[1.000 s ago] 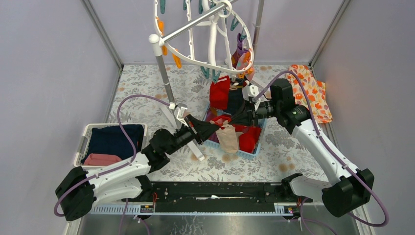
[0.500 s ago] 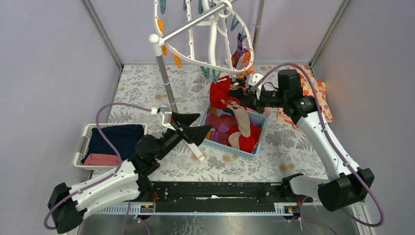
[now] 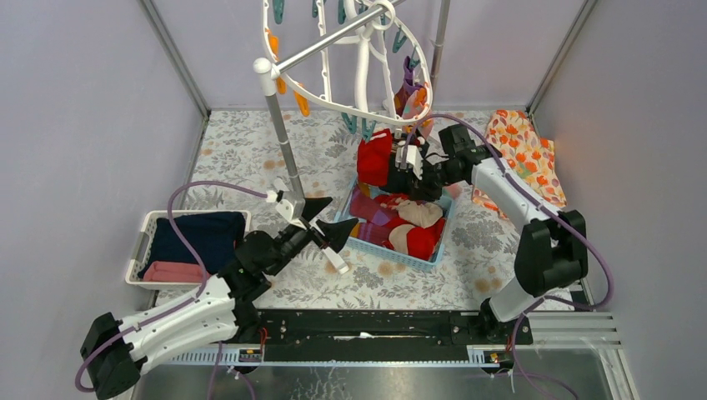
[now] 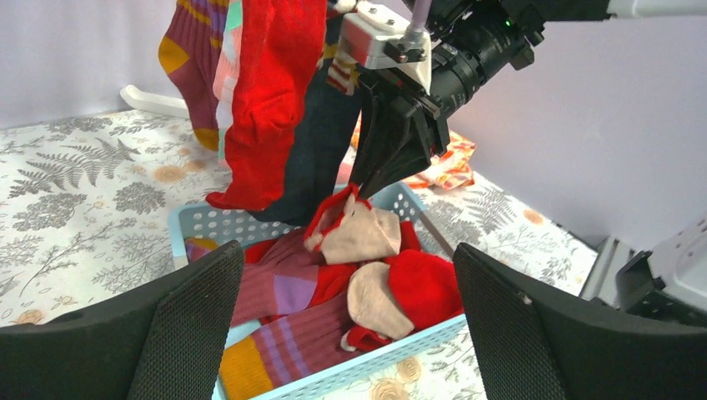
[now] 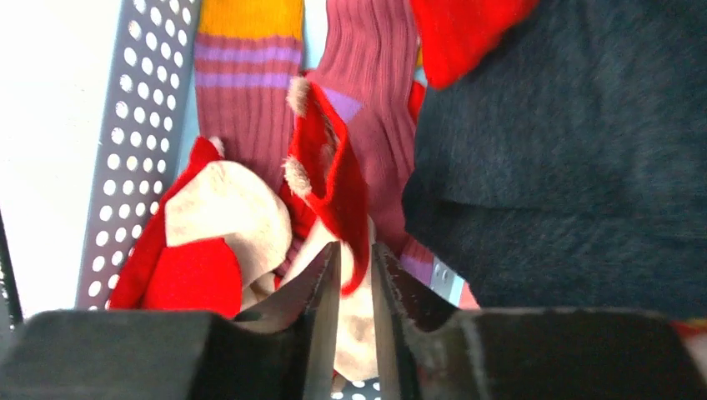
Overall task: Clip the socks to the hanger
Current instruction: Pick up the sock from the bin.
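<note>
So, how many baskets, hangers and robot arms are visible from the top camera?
Baskets: 2, blue basket and white basket
Hangers: 1, white hanger
Robot arms: 2, left arm and right arm
Total: 5

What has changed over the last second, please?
The left tool let go of the beige sock, opened and drew back towards its base. The right tool, gripping the sock's red cuff, lifted it, then lowered it into the basket. Hanger and hung socks stayed put.

2 grippers (image 3: pixel 342 213) (image 5: pixel 354 250), 2 baskets (image 3: pixel 390 253) (image 3: pixel 137 247), 1 hanger (image 3: pixel 363 71), ~10 socks (image 4: pixel 275 75).
</note>
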